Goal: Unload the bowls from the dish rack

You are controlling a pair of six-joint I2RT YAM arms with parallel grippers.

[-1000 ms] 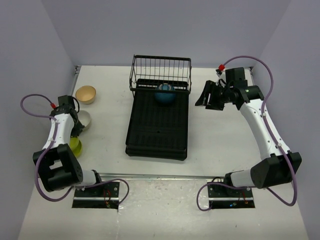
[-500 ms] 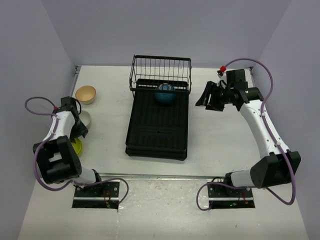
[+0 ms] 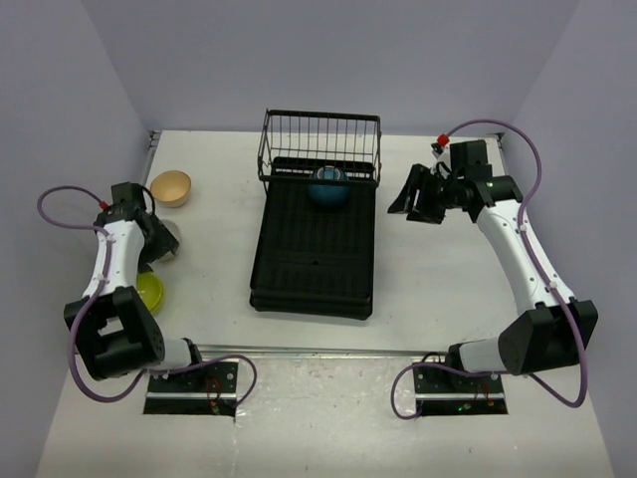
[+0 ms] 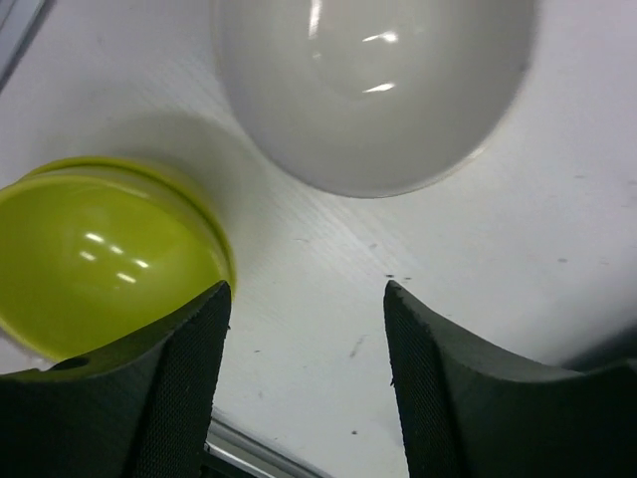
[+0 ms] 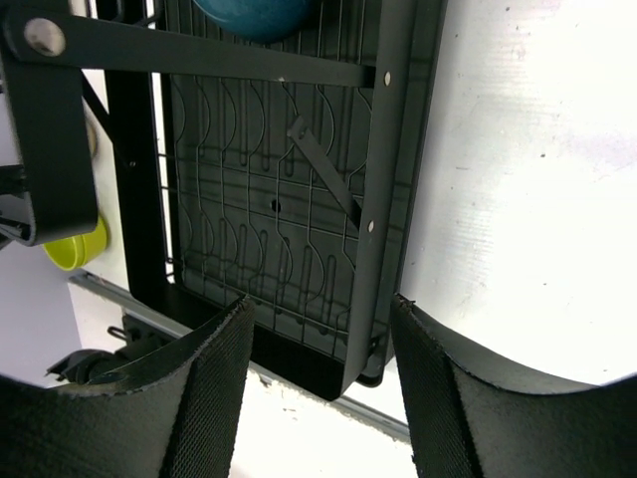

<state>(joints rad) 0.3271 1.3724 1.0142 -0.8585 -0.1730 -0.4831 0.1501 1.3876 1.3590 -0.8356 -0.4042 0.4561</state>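
Observation:
The black dish rack (image 3: pixel 317 244) lies mid-table, wire basket at its far end. One dark blue bowl (image 3: pixel 327 189) sits in it below the basket, and its edge shows in the right wrist view (image 5: pixel 254 15). Left of the rack are a tan bowl (image 3: pixel 170 187), a pale bowl (image 3: pixel 171 235) and a lime bowl (image 3: pixel 149 292). My left gripper (image 3: pixel 154 246) hovers open over the table between the pale bowl (image 4: pixel 373 90) and the lime bowl (image 4: pixel 100 259), holding nothing. My right gripper (image 3: pixel 418 197) hangs open and empty to the right of the rack (image 5: pixel 299 199), level with the blue bowl.
Purple walls close the table on the left, back and right. A metal strip (image 3: pixel 328 351) runs along the near edge in front of the arm bases. The lime bowl (image 5: pixel 80 247) shows past the rack in the right wrist view.
My left gripper has opened and let go of the lime bowl, which now rests on the table; that arm shifted slightly. The right gripper has barely moved.

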